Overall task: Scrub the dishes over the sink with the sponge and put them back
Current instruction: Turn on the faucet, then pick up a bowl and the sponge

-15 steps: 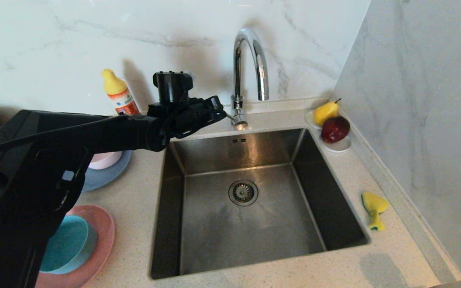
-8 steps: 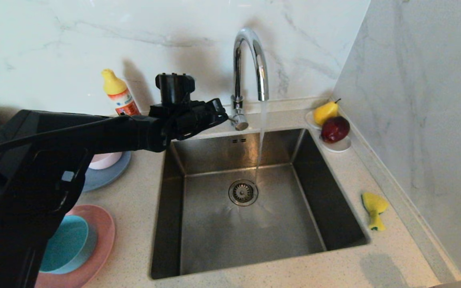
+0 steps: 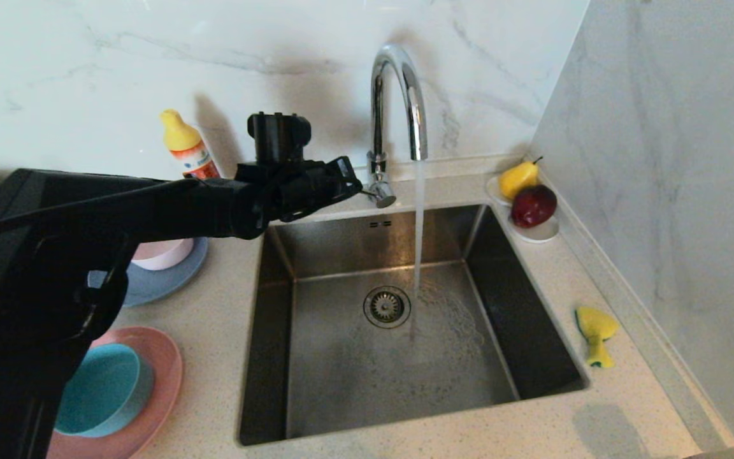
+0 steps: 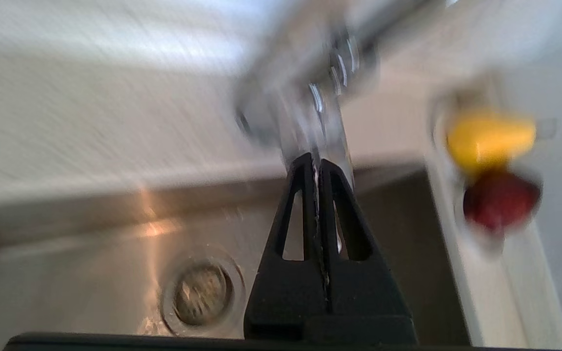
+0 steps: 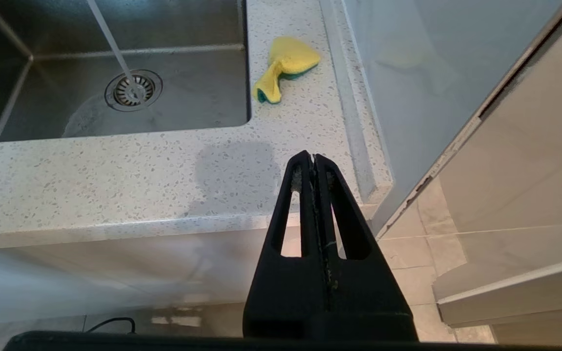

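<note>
We find the speckled bench (image 3: 214, 331) bounded by marble walls at its back and right edges. The sink (image 3: 341, 395) fills its middle, and water from the chrome tap (image 3: 399, 95) falls just beside the drain (image 3: 387, 306). Left of the sink, the salmon-pink plate (image 3: 163, 382) carries the teal bowl (image 3: 99, 389) at the front edge; behind it, the grey-blue plate (image 3: 169, 274) carries the pale pink bowl (image 3: 157, 254). The left gripper (image 3: 359, 185), fingers pressed together, sits at the tap lever (image 3: 381, 192) over the back rim. The right gripper (image 5: 313, 158), also pressed together, hangs beyond the front right corner. The sponge (image 3: 595, 335) lies on the narrow right strip.
</note>
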### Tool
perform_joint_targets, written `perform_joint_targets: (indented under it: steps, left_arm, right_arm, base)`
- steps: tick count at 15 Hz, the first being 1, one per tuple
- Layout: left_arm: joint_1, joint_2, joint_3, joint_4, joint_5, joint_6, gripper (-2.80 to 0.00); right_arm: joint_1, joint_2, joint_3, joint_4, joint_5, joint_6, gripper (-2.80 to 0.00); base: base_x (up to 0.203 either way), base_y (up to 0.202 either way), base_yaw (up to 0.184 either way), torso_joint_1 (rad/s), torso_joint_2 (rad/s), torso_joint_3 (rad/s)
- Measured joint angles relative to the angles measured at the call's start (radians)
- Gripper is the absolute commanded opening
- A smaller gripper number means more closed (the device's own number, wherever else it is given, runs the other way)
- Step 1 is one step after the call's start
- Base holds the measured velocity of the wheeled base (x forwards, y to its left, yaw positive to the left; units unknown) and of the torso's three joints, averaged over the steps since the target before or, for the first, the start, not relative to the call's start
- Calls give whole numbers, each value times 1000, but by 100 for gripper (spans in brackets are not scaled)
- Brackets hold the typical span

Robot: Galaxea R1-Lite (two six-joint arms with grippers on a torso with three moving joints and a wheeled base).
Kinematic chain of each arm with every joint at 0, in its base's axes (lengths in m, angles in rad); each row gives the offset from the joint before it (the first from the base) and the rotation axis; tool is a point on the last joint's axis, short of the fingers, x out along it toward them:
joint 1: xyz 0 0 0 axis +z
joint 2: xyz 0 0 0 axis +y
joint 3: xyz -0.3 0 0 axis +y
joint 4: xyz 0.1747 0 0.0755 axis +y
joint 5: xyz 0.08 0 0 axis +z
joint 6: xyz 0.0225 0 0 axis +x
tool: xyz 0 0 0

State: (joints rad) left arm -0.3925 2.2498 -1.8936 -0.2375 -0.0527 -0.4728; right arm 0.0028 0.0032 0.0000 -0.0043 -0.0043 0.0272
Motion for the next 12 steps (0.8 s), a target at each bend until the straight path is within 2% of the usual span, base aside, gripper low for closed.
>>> perform_joint_targets:
  steps: [4,7,10,12]
  left_arm:
    - [12,-124,30,-4,52,5,-280]
    - [15,-296,127,-9,114,40,-280]
    - [16,-505,291,-38,272,142,-280]
    - [15,-662,452,-89,370,230,-280]
  right_arm:
    - [0,0,0,0,0,0,-280]
    - [0,0,0,0,-1,0,-280]
    - [0,0,0,0,0,0,-280]
    - [0,0,0,0,0,0,-280]
  base:
    - [0,0,0,0,0,0]
    - [0,0,0,0,0,0]
    - [0,0,0,0,0,0]
    - [0,0,0,0,0,0]
